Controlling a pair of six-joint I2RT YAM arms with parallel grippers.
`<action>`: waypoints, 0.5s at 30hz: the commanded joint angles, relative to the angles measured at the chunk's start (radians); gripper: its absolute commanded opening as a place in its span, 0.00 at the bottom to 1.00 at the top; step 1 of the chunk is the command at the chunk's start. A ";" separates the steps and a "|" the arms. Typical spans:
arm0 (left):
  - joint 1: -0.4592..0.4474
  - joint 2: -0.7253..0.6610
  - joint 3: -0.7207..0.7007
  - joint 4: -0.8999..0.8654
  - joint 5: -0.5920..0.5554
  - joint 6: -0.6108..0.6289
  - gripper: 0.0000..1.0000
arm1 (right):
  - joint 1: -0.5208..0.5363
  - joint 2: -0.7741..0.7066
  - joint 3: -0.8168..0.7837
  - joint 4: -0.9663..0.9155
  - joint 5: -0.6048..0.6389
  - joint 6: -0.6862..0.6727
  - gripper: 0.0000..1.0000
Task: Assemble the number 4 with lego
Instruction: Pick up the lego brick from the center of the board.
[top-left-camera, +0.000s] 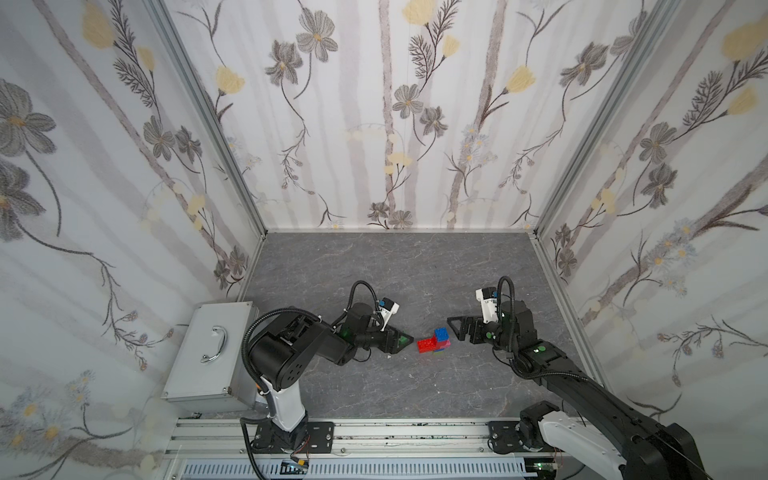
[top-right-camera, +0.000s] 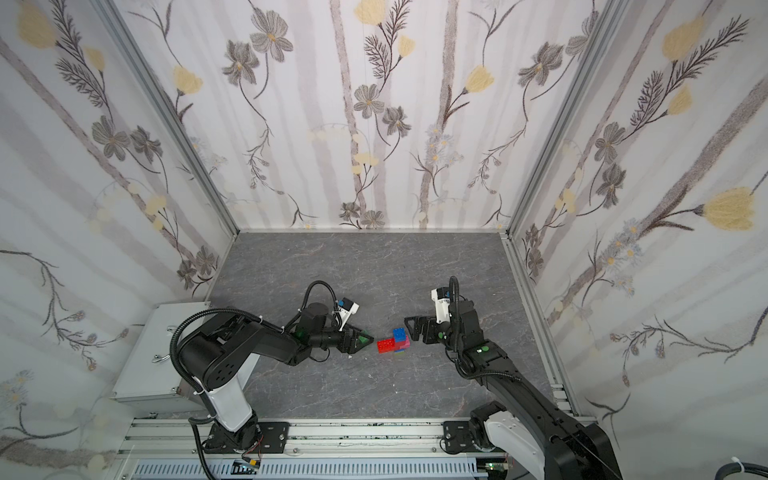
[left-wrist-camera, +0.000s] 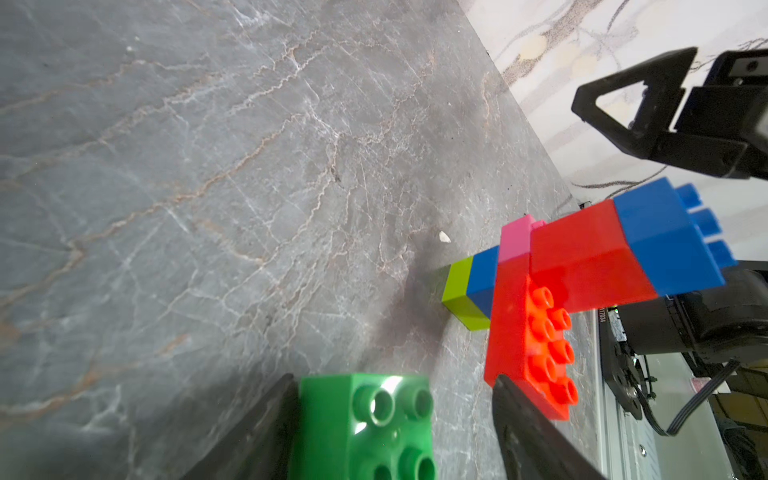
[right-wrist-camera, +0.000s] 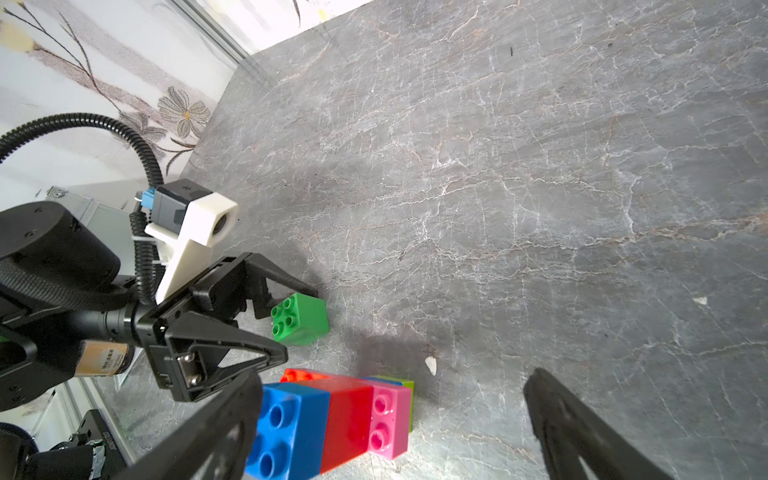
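Straddling the dark green brick (right-wrist-camera: 300, 318), left tool (right-wrist-camera: 298, 324) gapes.

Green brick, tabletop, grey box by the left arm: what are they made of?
Green brick: moulded plastic, glossy; a bright glare spot sits on its studs. Tabletop: stone-look grey surface with pale veins, matte; real stone or printed laminate, cannot tell. Grey box: likely brushed metal, dull sheen, with a shiny chrome-like handle.
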 joint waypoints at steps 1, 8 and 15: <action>-0.019 -0.047 -0.033 0.062 -0.061 0.024 0.75 | 0.000 0.010 0.011 -0.004 0.015 -0.018 0.98; -0.136 -0.085 -0.011 -0.059 -0.384 0.281 0.76 | -0.001 0.039 0.040 -0.012 0.020 -0.038 0.98; -0.152 -0.063 -0.050 0.002 -0.454 0.337 0.71 | -0.001 0.035 0.036 -0.020 0.029 -0.041 0.98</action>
